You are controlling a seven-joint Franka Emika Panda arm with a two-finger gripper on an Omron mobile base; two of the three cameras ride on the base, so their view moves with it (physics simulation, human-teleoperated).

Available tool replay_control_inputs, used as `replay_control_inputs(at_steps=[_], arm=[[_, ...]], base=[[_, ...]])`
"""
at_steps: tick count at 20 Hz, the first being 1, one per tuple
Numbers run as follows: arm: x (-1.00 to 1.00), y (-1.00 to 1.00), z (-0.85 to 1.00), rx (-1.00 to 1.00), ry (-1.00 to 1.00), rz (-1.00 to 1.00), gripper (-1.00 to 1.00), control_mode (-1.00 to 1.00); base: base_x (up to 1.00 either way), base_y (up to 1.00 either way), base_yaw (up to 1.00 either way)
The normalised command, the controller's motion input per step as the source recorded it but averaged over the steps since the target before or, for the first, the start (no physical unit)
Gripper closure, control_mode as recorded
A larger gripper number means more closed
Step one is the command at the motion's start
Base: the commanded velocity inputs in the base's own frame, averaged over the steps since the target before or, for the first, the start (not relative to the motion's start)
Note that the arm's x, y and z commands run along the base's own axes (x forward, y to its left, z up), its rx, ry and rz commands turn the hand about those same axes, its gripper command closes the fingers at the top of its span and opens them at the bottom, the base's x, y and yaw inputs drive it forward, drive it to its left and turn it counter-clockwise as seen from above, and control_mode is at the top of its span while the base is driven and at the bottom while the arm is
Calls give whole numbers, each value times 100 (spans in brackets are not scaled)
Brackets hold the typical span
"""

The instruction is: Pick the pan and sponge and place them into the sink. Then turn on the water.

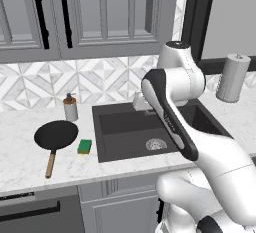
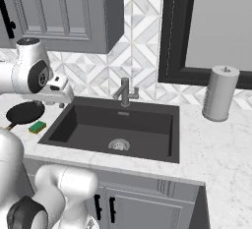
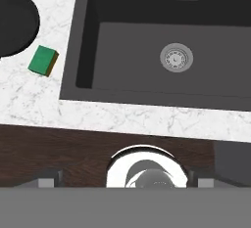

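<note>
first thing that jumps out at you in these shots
The big dark grey sink set into the pale marble counter draws the eye first, its round metal drain showing in a dry basin. Next comes the black pan with its wooden handle on the counter left of the sink, the little green sponge lying between the two. The white arm rises in front, over the basin.

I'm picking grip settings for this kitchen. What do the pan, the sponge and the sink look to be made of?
Pan: matte black body, probably coated metal, with a light wooden-looking stick handle.
Sponge: soft foam by the look, a green face over a yellow layer showing at its edge.
Sink: dark grey and matte, perhaps composite or stone; its round drain is shiny metal.
</note>
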Motion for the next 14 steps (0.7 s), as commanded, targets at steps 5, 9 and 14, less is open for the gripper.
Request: replay_control_inputs(at_steps=[5,9,14], arm=[[-12,100,-24,5,2,0,-100,-100],[-1,100,-26,9,4,0,-100,-100],[0,95,-28,9,7,0,-100,-100]], base=[[0,0,0],[0,0,0],[0,0,0]])
